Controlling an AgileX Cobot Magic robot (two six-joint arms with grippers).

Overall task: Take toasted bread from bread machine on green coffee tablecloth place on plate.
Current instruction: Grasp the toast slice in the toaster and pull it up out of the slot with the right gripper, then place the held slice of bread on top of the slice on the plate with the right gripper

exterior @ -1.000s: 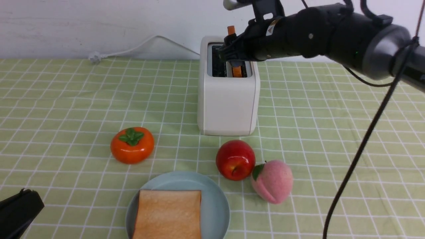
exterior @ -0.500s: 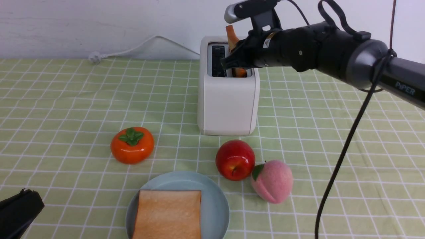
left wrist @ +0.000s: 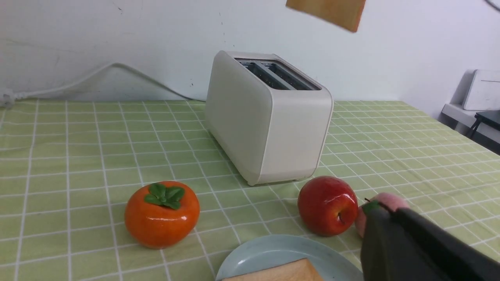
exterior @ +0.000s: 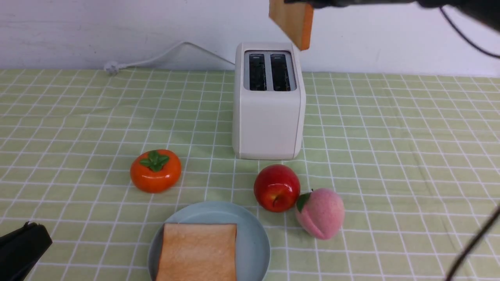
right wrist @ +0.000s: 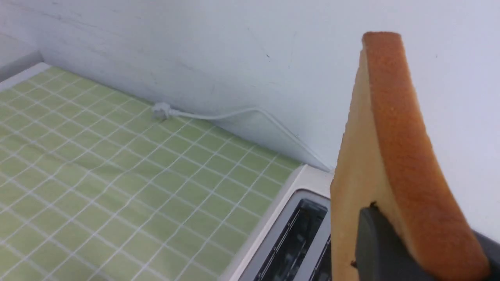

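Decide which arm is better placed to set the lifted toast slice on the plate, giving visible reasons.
Right. The right gripper is shut on the lifted toast slice, clear above the bread machine, ready to carry to the plate. The left gripper sits shut and empty, low at the near left.

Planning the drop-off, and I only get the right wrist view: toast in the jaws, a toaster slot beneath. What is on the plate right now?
Observer: One toast slice already lies flat on the plate, covering its left and middle. The right side is bare.
Operator: Anything crowding the spot where the held slice would land?
Observer: A red apple sits close by the plate's far right rim, with a pink peach right beside it.
Operator: And the other side?
Observer: An orange persimmon stands off the far left rim, apart from the plate.
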